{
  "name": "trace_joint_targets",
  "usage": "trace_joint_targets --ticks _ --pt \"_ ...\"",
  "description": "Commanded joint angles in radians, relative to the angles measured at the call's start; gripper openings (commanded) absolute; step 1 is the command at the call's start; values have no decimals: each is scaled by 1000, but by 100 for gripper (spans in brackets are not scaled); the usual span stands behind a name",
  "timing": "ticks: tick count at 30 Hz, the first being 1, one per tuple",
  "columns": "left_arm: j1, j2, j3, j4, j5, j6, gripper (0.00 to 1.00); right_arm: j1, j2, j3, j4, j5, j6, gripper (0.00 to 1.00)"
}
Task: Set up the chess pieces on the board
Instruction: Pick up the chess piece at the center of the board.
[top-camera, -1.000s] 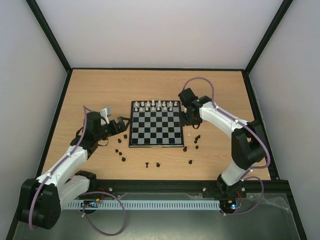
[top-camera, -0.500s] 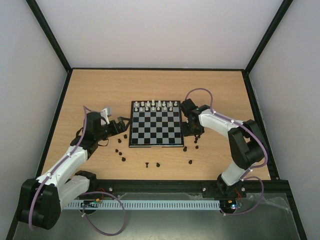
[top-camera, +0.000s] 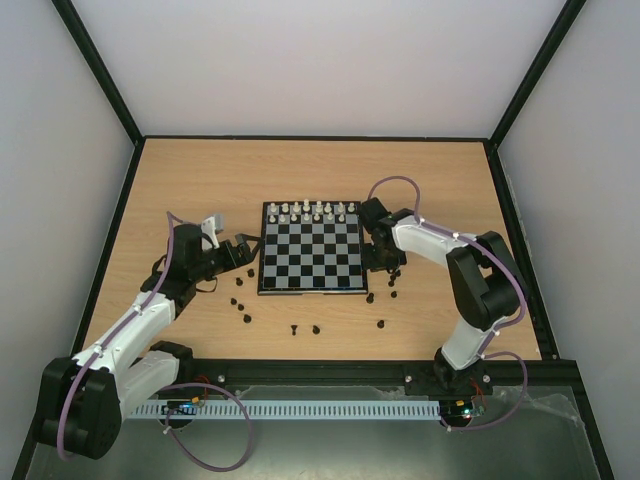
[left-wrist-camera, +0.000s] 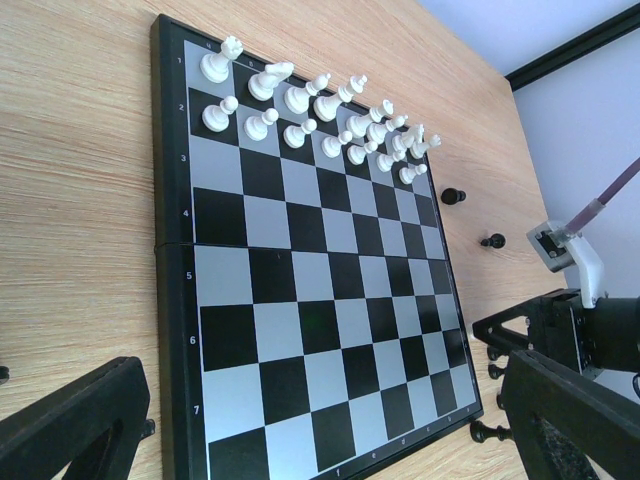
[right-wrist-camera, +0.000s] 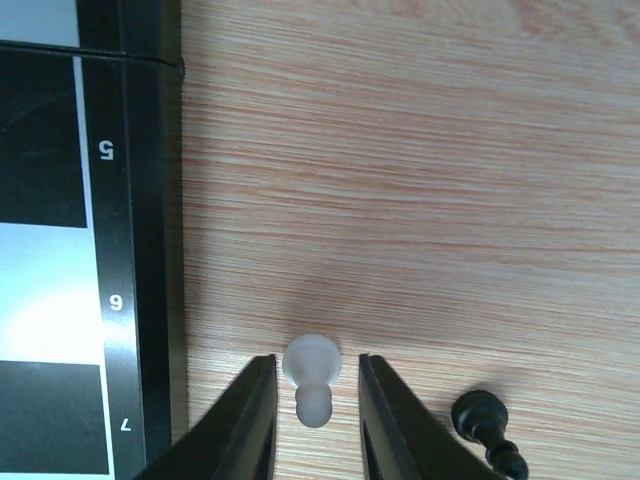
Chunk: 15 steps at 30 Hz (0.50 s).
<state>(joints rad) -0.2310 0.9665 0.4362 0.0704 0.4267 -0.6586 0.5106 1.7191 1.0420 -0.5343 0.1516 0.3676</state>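
Looking from above, the board (top-camera: 311, 262) lies mid-table (top-camera: 200, 180), with white pieces (top-camera: 317, 212) filling its two far rows and black pieces (top-camera: 316, 328) scattered nearby. From the left wrist, the left gripper (left-wrist-camera: 320, 400) stands wide open and empty, facing the board. From the right wrist, the right gripper (right-wrist-camera: 312, 400) straddles a white pawn (right-wrist-camera: 311, 365) beside the board, its jaws narrowed with slim gaps showing.

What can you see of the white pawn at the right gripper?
The white pawn is a small cream piece of slightly translucent plastic, with a wider round end and a smaller knob joined by a short neck. It stands upright on the wooden table, just off the board and its black frame, near row 6. It sits between the right gripper fingers with a thin gap on each side, so only the table touches it. A black piece lies apart from it.
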Motion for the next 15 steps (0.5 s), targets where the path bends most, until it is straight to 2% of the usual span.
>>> trace_joint_targets --ticks 1,6,11,15 --pt "-3 -12 -16 28 12 -1 99 -4 14 29 -28 20 2 20" --pt "-4 -15 -17 31 16 -2 99 -6 13 32 -32 19 2 5" --pt "-7 -17 -19 31 18 -3 100 -7 8 47 -50 22 1 2" --pt "-6 -10 -19 32 16 -2 99 -7 13 121 -89 34 -7 2"
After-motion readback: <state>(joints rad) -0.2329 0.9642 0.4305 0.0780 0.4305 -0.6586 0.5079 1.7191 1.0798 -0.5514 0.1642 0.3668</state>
